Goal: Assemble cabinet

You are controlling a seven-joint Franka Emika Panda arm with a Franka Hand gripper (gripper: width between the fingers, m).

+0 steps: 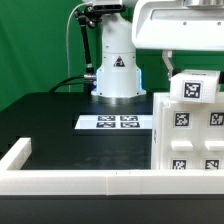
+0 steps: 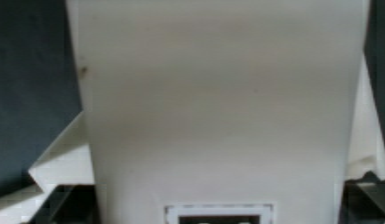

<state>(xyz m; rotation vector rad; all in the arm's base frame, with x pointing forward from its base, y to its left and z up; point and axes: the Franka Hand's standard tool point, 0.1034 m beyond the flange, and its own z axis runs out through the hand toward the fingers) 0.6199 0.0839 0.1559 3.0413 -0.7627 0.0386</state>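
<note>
While the cabinet body point(image 1: 190, 135) stands upright at the exterior view's right, its tall white front carries a grid of black-and-white square tags, and its foot drops behind the long white rail point(image 1: 110, 180) that runs across the foreground. A small tagged block point(image 1: 197, 87) sits right at the top of it, its tag facing the camera, just under the big white end of the arm point(image 1: 185, 28). And in the wrist view there is the same story up close: a broad white panel point(image 2: 215, 110) fills nearly the whole frame, plain and smooth, with the edge of one tag point(image 2: 219, 213) peeking out low on it.

Now the fingers point(image 1: 172, 62): a grey one with a black pad shows below the arm's head in the exterior view, tucked against the block's upper corner. They stand well apart, and most likely have hold of the small tagged block; the wrist view shows dark shapes on either side of the panel's lower end.

Further out, the marker board point(image 1: 119, 122) lies flat on the black bench point(image 1: 50, 120), its four tags in a neat cluster, well apart from the cabinet. Behind it rises the arm's white base point(image 1: 116, 75), a warning triangle on its front, against a green backdrop point(image 1: 35, 45).
</note>
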